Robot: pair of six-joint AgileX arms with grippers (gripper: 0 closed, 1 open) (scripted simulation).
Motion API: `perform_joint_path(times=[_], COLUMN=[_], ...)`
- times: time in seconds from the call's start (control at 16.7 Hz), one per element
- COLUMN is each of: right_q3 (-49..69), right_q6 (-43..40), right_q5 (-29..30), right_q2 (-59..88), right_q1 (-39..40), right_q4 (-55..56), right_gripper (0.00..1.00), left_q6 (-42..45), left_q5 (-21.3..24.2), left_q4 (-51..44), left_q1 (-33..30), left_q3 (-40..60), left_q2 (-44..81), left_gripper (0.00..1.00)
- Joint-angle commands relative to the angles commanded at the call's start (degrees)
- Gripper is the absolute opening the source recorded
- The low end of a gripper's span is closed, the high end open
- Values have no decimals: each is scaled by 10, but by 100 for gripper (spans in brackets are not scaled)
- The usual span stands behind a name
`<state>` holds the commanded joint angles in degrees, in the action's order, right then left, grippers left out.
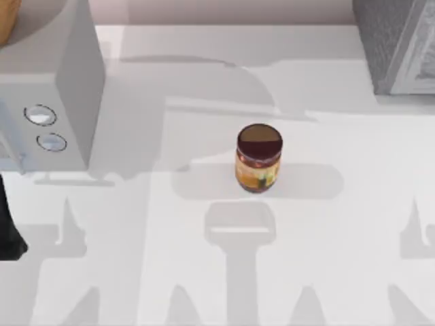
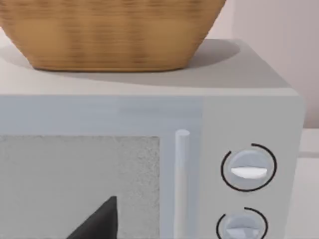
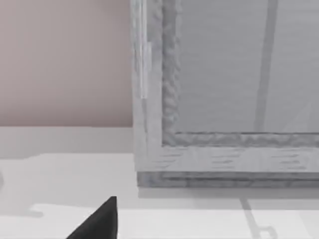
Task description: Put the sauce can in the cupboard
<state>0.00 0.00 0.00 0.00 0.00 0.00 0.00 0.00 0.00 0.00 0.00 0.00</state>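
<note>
Standing upright mid-table, lid up, long axis vertical: the sauce can, well apart from the cupboard; jaws' state untellable.

Not much arm on show tbh: left arm is just a dark sliver at the table's left edge, near side. One dark fingertip pokes into each wrist view.
</note>
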Motion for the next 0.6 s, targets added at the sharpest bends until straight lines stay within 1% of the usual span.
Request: perform_joint_path(times=[0.18,0.3,0.42,0.6], right_q3=[4,22,52,112], right_q6=[-2,-9,-24,-55], right_q5=[-4,-26,-65,-152], right_q2=[5,28,70,169], right_q1=[1,7,19,47], right_q4=[3,19,46,100], right_gripper=[100,100,100,100], left_q6=[0,0,0,0], left_q5=[0,0,0,0], left_q4=[0,0,0,0], left_q1=[0,0,0,0], left_q3=[0,0,0,0], left_q2=[0,0,0,0], left_gripper=[100,100,100,100])
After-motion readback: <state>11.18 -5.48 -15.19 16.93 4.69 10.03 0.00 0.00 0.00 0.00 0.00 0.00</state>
